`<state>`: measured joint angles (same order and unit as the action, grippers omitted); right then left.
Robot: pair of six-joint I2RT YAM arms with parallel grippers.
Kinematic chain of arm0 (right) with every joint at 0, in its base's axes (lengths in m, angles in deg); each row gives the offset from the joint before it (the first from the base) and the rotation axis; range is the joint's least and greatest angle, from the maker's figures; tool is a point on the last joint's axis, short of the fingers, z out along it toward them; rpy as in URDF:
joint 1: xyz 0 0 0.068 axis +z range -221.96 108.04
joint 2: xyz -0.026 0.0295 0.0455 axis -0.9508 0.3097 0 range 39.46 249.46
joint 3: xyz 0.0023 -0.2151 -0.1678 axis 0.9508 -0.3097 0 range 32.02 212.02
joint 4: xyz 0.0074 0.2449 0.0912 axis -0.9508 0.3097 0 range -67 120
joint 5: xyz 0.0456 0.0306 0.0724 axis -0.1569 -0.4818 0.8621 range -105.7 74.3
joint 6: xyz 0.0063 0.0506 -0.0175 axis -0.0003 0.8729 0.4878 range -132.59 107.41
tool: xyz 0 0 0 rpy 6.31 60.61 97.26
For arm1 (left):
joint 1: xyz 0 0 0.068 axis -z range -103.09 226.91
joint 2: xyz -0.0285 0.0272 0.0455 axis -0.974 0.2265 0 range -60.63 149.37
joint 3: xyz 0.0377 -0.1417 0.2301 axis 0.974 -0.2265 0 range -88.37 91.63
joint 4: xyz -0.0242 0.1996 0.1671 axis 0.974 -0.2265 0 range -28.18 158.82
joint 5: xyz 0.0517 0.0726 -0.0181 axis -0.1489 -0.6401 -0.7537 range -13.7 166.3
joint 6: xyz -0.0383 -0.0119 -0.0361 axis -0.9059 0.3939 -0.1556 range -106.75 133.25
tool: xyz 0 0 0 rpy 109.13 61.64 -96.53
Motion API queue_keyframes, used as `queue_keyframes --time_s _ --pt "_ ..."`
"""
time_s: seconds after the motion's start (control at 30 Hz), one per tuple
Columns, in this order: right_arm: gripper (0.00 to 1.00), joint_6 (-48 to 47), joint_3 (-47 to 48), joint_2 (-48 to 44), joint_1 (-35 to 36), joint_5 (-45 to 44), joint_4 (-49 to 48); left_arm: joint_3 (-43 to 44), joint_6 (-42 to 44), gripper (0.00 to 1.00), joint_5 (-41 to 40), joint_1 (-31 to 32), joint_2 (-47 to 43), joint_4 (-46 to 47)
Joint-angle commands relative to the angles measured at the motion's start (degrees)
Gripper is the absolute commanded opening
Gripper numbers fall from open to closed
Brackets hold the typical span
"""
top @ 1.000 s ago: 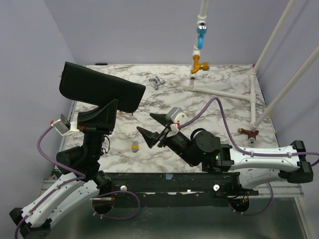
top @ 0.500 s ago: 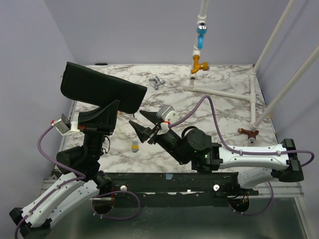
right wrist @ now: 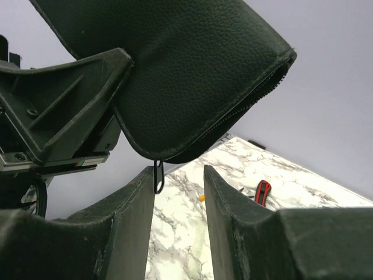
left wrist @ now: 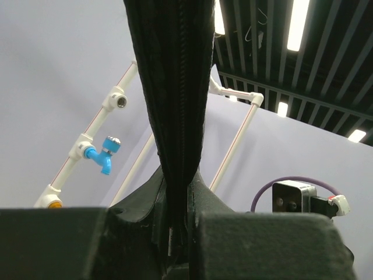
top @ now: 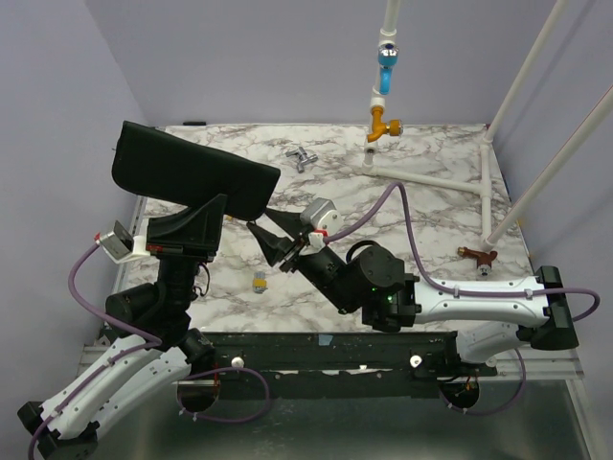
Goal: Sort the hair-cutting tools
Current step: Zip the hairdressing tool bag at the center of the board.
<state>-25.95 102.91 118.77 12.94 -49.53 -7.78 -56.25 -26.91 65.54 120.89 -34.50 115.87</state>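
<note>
My left gripper (top: pixel 213 203) is shut on the lower edge of a black zip pouch (top: pixel 192 171) and holds it up over the left of the table. From the left wrist the pouch (left wrist: pixel 175 87) runs edge-on up out of that gripper (left wrist: pixel 178 195). My right gripper (top: pixel 262 226) sits at the pouch's lower right corner, jaws open with a gap. In the right wrist view the pouch (right wrist: pixel 175 70) hangs just above the right gripper (right wrist: pixel 179 172). Its zipper pull (right wrist: pixel 158 178) dangles against the inner face of the left finger. No comb or scissors can be made out; the hair-cutting tools are hidden.
A red-handled tool (right wrist: pixel 262 192) lies on the marble beyond the pouch. A small silver metal piece (top: pixel 302 158) lies at the back and a small yellow thing (top: pixel 259 283) near the front. White pipes (top: pixel 431 180) with a blue tap (top: pixel 385 72) stand at the back right.
My right gripper has moved left and back to the pouch's corner, and its jaws have narrowed. The left gripper and the pouch have hardly moved.
</note>
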Motion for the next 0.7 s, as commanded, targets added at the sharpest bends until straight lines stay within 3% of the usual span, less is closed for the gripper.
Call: queue_keyframes --time_s 0.0,0.23,0.57,0.67 --pt "0.40 -0.9 2.3 1.1 -0.2 -0.6 -2.8 0.1 -0.4 0.00 1.9 -0.1 -1.0 2.0" --pt "0.31 -1.1 3.0 2.0 -0.2 -1.1 -3.1 -0.4 -0.4 0.00 1.9 -0.1 -1.5 1.7" --pt "0.03 -0.8 2.9 1.7 -0.2 -1.1 -1.9 -0.8 -0.4 0.00 1.6 -0.1 -2.3 1.5" --pt "0.01 -1.8 2.9 1.7 -0.2 -2.4 -1.6 -0.9 -0.4 0.00 1.5 -0.1 -2.5 1.3"
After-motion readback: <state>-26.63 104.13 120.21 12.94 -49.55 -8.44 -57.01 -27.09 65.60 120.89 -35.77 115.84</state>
